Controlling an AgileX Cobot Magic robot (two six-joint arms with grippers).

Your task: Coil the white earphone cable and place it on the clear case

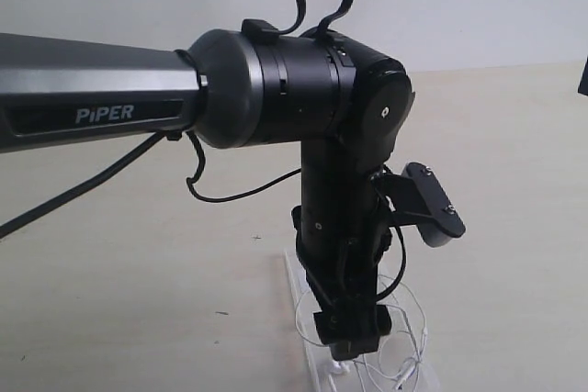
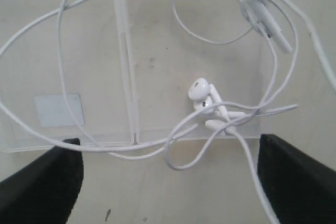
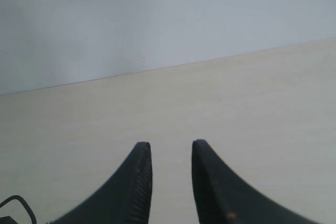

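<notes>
Cable (image 2: 199, 87) lies in loose loops across the opened-flat case (image 2: 157, 40), with the earbuds near one long edge and strands spilling onto the table (image 2: 131, 192). Left gripper (image 2: 170, 182) hovers above, jaws wide apart. Right gripper (image 3: 171, 182) is elsewhere over the table, jaws narrowly apart and empty.

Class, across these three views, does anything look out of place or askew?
The thin white earphone cable sprawls in loose, crossing loops over the flat clear plastic case, with loops spilling past its edge onto the pale table: no neat coil.
</notes>
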